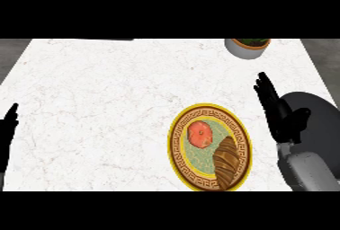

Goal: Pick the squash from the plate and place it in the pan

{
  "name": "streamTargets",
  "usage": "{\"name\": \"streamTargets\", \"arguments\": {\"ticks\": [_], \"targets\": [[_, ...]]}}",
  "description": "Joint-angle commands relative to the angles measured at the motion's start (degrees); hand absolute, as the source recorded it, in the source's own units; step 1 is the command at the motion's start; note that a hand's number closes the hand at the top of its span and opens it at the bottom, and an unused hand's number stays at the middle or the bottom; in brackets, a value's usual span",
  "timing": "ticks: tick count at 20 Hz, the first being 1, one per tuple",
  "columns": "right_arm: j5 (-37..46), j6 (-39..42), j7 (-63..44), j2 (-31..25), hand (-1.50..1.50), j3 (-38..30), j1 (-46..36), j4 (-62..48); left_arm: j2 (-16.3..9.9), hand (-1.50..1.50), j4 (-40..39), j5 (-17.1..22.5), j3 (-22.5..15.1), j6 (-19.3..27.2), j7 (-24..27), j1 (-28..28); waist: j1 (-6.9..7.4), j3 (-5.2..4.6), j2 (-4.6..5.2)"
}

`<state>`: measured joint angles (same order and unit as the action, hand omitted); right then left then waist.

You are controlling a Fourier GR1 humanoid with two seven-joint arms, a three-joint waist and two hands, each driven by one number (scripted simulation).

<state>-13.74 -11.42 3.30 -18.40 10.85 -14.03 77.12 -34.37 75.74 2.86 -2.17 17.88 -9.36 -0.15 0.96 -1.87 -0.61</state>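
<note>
A gold-rimmed patterned plate [181, 148] lies on the white marble counter at lower right of centre. On it sit a round red-orange squash [200, 133] and a brown croissant [225, 161]. The dark grey pan [319, 112] lies at the right edge, partly behind my right hand [284, 121]. That hand stands open, fingers straight and pointing away, just right of the plate and not touching the squash. My left hand [8, 130] rests open at the left edge, far from the plate.
A grey pot with a plant [247, 46] stands at the counter's far edge, upper right. The counter [100, 103] stretches bare and white to the left of the plate.
</note>
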Motion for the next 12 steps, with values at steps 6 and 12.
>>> {"name": "streamTargets", "arguments": {"ticks": [6,12], "targets": [[-6.9,16.7,2.0,4.2,1.50,7.3,-2.5,3.0,22.4,0.00,2.7,13.6,-3.1,-1.0,2.0,0.0,0.40,1.75,0.88],[19.3,-3.4,23.4,3.3,-1.50,18.3,16.2,13.1,24.7,0.00,4.4,15.6,-3.1,-2.2,4.0,4.2,-3.12,1.83,-0.25]]}}
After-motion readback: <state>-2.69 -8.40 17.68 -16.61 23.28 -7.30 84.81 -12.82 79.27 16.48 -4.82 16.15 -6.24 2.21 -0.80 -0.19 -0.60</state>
